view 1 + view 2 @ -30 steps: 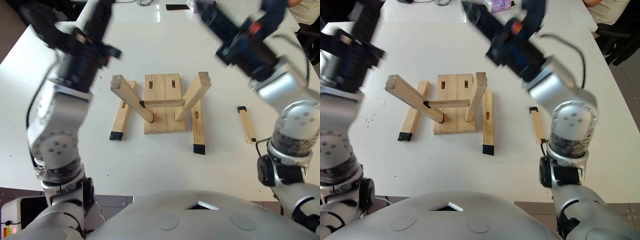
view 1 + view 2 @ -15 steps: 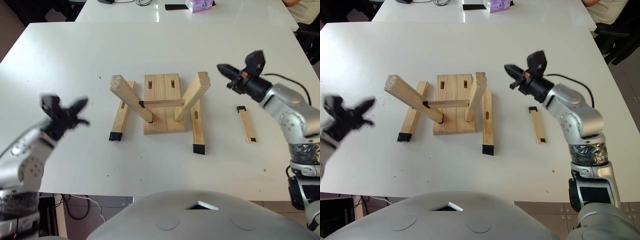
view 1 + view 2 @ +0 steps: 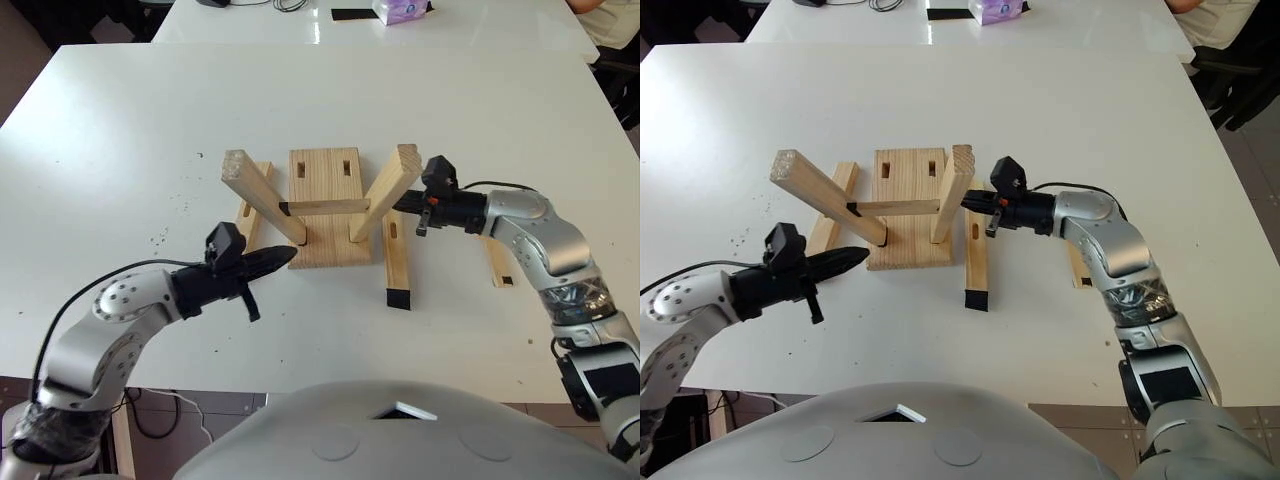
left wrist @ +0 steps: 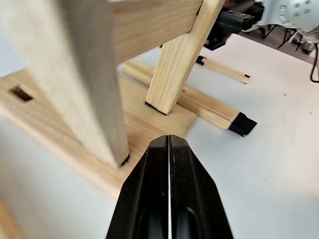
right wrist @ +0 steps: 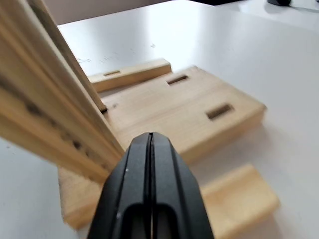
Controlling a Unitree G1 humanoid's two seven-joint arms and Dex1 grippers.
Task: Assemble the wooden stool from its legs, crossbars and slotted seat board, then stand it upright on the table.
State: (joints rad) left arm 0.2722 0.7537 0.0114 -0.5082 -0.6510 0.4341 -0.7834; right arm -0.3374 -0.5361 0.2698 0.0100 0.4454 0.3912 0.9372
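Both arms have swung down from up high and closed in on the half-built stool. The left jaws, spread wide out at the left edge half a second ago, are now pressed shut on nothing and point at the near-left corner of the seat board [image 3: 328, 248]. The right jaws have come in from the right, also shut and empty, with their tip just beside the right standing leg [image 3: 385, 190]. The wood has not shifted. The board lies flat at the centre of the worktop [image 3: 150, 120], with that leg and the left standing leg [image 3: 262, 195] upright in its near slots and joined by a crossbar [image 3: 325, 207]. One loose leg [image 3: 236, 252] lies left of the board, another [image 3: 397, 265] lies right of it, and a spare crossbar [image 3: 498, 265] lies further right. I judge assembly to be about half done, and the arms look set to steady the frame.
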